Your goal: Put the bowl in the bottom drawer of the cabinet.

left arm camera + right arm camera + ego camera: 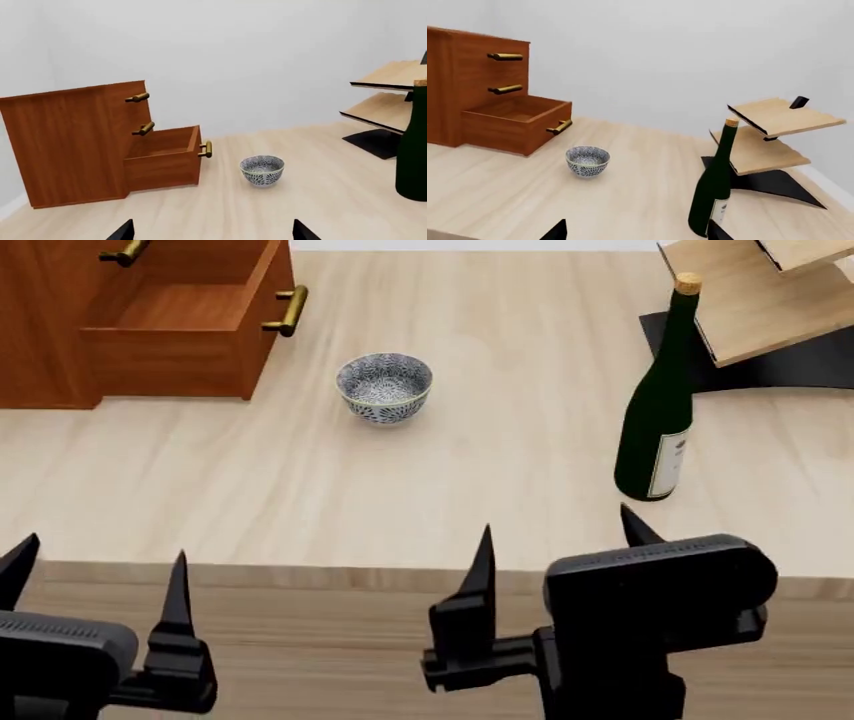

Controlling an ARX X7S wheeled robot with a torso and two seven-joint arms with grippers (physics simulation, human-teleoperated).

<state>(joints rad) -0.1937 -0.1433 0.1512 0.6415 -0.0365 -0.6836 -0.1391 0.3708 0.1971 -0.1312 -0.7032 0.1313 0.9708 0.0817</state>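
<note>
Sitting untouched on the pale wooden table (200,500) — small blue-patterned ceramic bowl (384,387) | reddish-brown bottom drawer (180,325) standing open, empty | left end effector (96,575), right end effector (561,540) both hanging apart, empty — grasping and placing remaining.

Bright, even, sharp renders; faint soft shadows.

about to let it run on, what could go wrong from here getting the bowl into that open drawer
The bowl is small and round, so an off-centre pinch by the open left gripper might tip it. The bottom drawer has raised walls the bowl could clip. The right gripper sits near the bottle, which is tall and easily toppled.
</note>
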